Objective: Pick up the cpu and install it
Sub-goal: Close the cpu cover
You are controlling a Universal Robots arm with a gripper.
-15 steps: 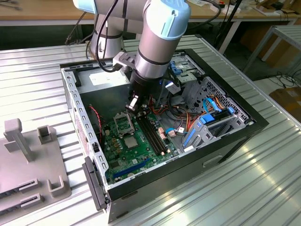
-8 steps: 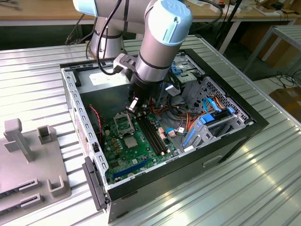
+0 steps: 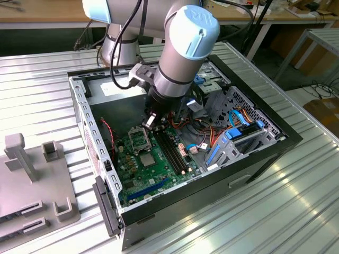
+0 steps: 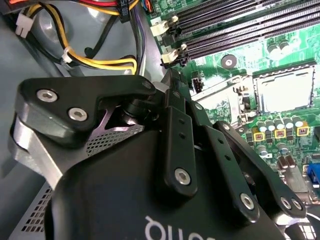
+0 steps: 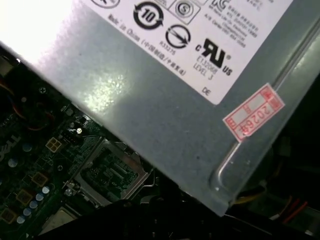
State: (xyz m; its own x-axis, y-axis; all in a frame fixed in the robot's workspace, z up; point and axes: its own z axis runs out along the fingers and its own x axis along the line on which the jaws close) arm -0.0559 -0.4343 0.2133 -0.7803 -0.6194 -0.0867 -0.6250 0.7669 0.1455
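One cpu point(image 3: 147, 160) lies flat, silvery top up, on the single green motherboard point(image 3: 136, 182). It sits in the one socket, just beside its open metal frame point(image 3: 138, 139), on the side toward the open case's near edge. In the second wrist view the cpu point(image 4: 282, 90) lies apart from the tool linkage. In the first wrist view the socket's metal frame stands open, next to one grey power supply point(image 5: 165, 115).

The one tool point(image 3: 150, 121) hangs above the socket's frame, clear of the cpu. It is pressed together.

One black computer case point(image 3: 254, 161) rests on the ribbed metal tabletop point(image 3: 275, 222). One grey fixture point(image 3: 32, 180) stands at the exterior view's left.
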